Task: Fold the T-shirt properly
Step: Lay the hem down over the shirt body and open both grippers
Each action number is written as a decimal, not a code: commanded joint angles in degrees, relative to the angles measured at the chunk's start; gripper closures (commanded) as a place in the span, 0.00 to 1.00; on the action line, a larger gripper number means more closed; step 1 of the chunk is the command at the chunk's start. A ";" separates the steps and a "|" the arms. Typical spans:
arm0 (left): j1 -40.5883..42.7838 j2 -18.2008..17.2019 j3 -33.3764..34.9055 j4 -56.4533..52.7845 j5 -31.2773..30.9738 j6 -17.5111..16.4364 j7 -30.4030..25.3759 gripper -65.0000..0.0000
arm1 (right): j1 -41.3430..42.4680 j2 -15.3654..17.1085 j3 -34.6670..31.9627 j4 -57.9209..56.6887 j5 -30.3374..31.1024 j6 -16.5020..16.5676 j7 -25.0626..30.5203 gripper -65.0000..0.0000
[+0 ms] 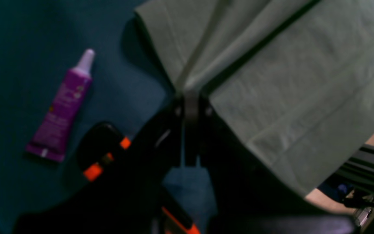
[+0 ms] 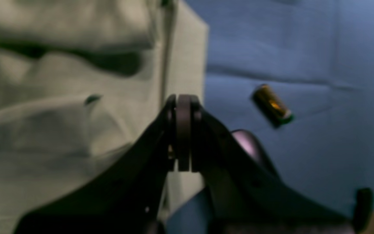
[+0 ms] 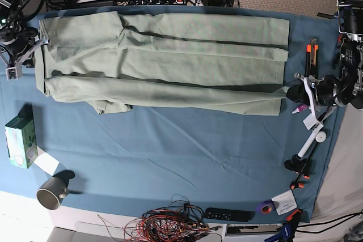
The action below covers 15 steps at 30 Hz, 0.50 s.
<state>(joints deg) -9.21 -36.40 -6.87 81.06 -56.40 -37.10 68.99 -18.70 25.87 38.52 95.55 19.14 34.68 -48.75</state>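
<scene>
the middle of the blue-covered surface (image 3: 170, 145) below the t-shirt (image 3: 164, 55) lies open. its edges are crowded: green box (image 3: 20, 141) and metal cup (image 3: 52, 192) on one side, tangled wires (image 3: 173, 222) along the near edge, purple tube (image 1: 62, 107) and orange-handled clamp (image 3: 300, 171) by the other side.

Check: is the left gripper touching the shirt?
Touching. The left wrist view shows the left gripper shut on the shirt, the cloth's edge pinched between its fingertips and fanning out from them.
</scene>
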 commanded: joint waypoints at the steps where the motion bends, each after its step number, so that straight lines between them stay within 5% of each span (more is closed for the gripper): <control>1: -1.09 -1.73 -0.55 0.87 -0.52 0.00 -0.42 1.00 | 0.31 1.64 0.61 0.87 -0.07 -0.68 1.36 1.00; 15: -1.09 -2.67 -0.55 0.87 -0.17 -0.04 1.77 1.00 | 0.46 2.73 0.59 0.87 -2.51 -2.64 1.09 1.00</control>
<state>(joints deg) -9.23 -37.65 -6.87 81.06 -55.99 -37.12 70.98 -18.57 27.00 38.52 95.55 16.45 32.56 -48.80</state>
